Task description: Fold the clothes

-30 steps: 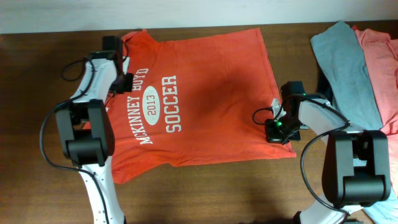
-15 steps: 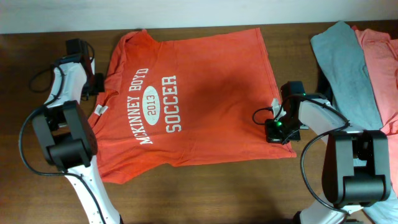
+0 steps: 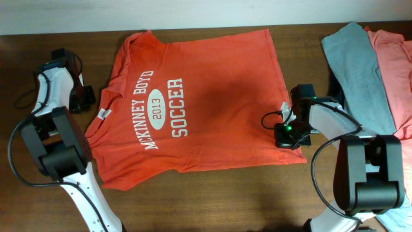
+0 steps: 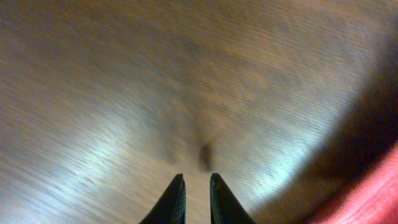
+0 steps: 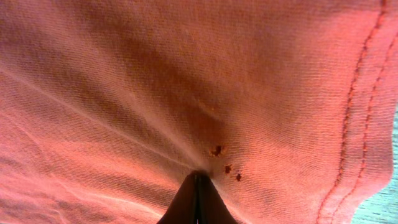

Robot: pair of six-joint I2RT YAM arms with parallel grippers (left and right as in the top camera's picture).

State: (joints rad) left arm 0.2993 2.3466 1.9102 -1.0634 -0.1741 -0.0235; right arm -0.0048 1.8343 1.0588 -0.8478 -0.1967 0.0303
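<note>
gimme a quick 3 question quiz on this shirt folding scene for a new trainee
1. True or false: the orange shirt lies with its print facing up.
2. Which side's gripper pinches the orange shirt? A) the robot's left B) the robot's right C) both
3. Fill in: the grey shirt lies between the orange shirt and the ___ shirt.
Key: 1 true. 2 B: the right gripper is shut on it; the left gripper holds nothing. 3 pink: the pink shirt.

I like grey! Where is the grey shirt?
In the overhead view, the grey shirt lies at the right end of the table, between the orange-red shirt and the pink shirt.
</note>
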